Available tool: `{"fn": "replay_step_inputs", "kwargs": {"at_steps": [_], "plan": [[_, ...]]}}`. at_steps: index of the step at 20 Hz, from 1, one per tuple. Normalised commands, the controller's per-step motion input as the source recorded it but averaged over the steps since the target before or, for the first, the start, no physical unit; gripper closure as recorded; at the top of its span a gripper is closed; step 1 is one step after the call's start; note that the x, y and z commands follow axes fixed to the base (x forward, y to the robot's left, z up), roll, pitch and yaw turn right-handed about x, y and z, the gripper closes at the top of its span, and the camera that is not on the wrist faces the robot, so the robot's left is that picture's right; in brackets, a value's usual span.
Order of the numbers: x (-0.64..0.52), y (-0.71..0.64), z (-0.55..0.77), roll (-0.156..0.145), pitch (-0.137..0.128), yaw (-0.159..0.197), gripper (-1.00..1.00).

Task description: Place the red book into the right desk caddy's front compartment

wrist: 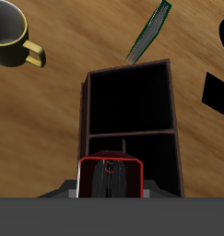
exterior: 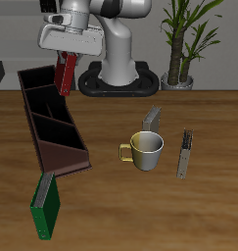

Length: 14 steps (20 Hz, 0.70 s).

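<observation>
My gripper [exterior: 65, 62] is shut on the red book [exterior: 64, 73] and holds it upright in the air over the back end of the right desk caddy [exterior: 64, 157]. The caddy is a long dark maroon open box with dividers and lies with its sloping wedge end toward the table's front edge. In the wrist view the red book [wrist: 111, 177] hangs from my gripper [wrist: 111, 170], directly above the caddy's dark open sections [wrist: 175, 111]. The book is apart from the caddy's walls.
A green book [exterior: 45, 206] stands just past the caddy's wedge end near the table's front edge; it also shows in the wrist view [wrist: 150, 29]. A yellow mug [exterior: 147, 149] sits mid-table near two grey books [exterior: 152, 118] [exterior: 186, 154]. A potted plant [exterior: 181, 49] stands at the back.
</observation>
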Motion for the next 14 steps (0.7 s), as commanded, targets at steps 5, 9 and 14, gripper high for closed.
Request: {"fn": "replay_step_inputs", "kwargs": {"at_steps": [5,9,14], "plan": [[0.07,0.03,-0.17,0.014,0.017,-0.005,1.0],[0.04,0.07,0.03,0.01,-0.035,0.019,1.0],[-0.04,0.05,0.17,0.006,-0.058,0.013,1.0]]}}
